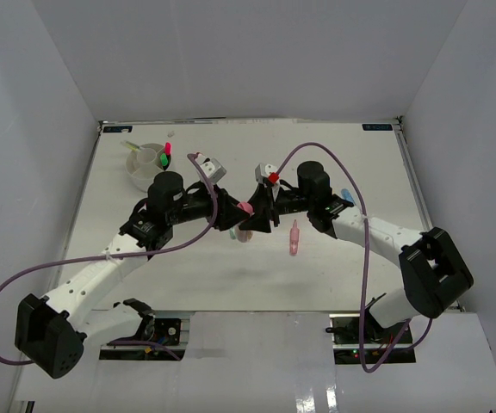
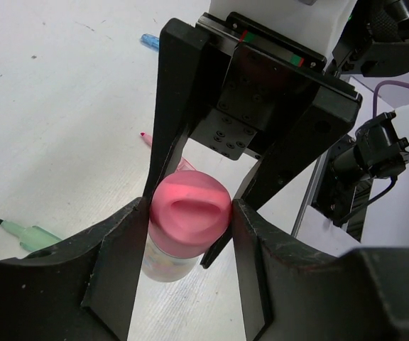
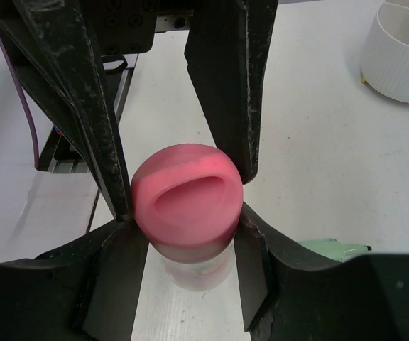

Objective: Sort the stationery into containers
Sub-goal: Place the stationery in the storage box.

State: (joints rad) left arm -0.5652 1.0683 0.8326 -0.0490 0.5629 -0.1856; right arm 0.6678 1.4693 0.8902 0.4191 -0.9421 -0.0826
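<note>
The pink tube (image 1: 245,208) is held upright well above mid table, pink cap up, with both grippers on it from opposite sides. In the left wrist view my left gripper (image 2: 190,234) has both fingers pressed against the pink tube's cap (image 2: 190,209). The right arm's fingers (image 2: 172,106) reach down on the far side. In the right wrist view my right gripper (image 3: 188,241) is shut on the same pink tube (image 3: 187,199), with the left arm's fingers (image 3: 222,78) opposite. The round white organiser cup (image 1: 145,165) sits at the far left, markers standing in it.
A pink marker (image 1: 294,238) lies on the table just right of the grippers. A pale green marker (image 2: 34,236) lies close to the tube, and a blue-capped item (image 1: 346,194) lies by the right arm. White walls enclose the table.
</note>
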